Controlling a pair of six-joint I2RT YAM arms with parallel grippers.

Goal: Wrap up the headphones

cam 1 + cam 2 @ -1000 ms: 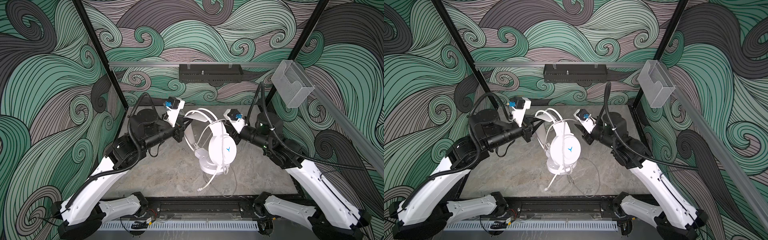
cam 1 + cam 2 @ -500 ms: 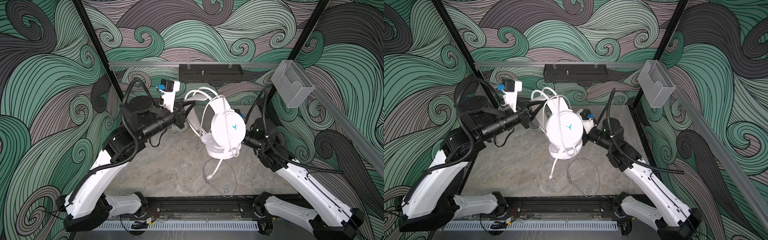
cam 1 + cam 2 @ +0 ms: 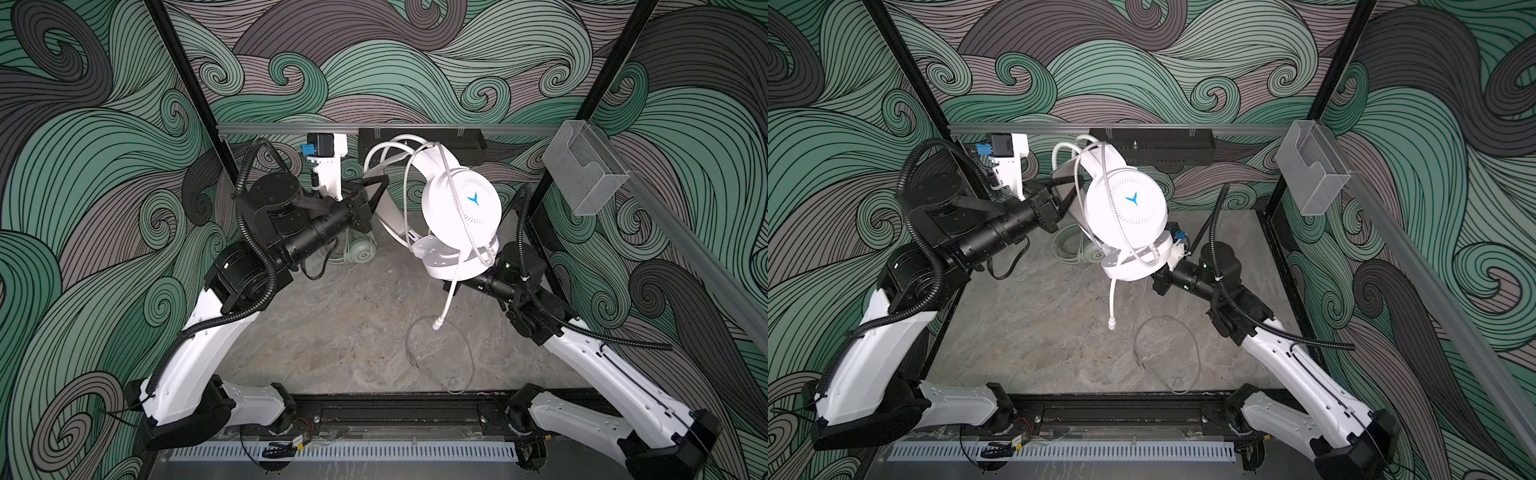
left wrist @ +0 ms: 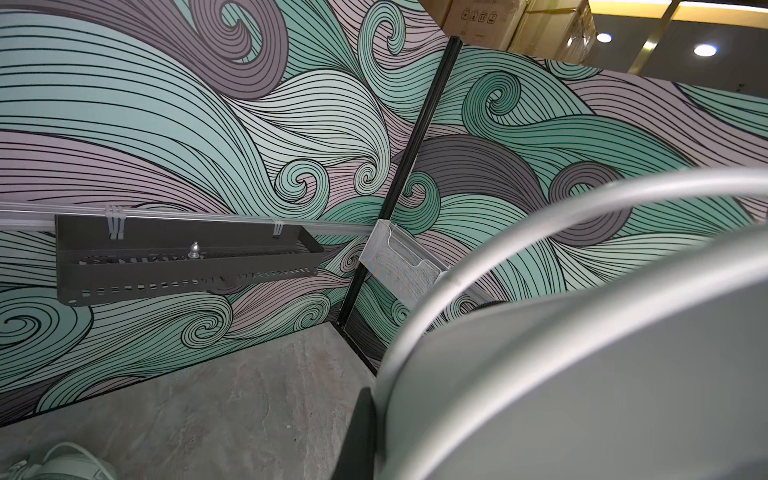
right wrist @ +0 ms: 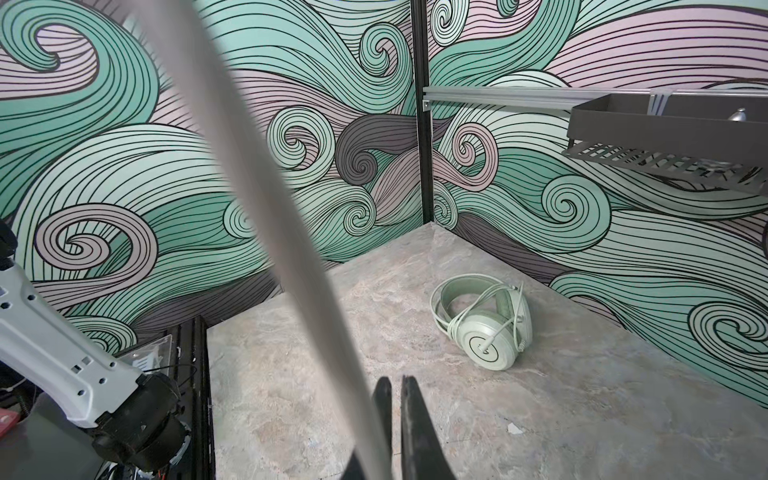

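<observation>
Right gripper, its fingers pressed together beside a blurred pale strand, sits hidden under the white headset in both top views; whether it pinches anything cannot be told. Toward the front, a thin cable lies looped on the stone-patterned table. Left gripper is clamped on the headband, holding the white headset aloft. Farther back, the mint headset rests on the table, its cable wound over it, below the black shelf.

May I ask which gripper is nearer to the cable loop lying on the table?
Right. The right gripper sits under the white headset, just behind the cable loop; the left gripper grips the headband farther back and left.
</observation>
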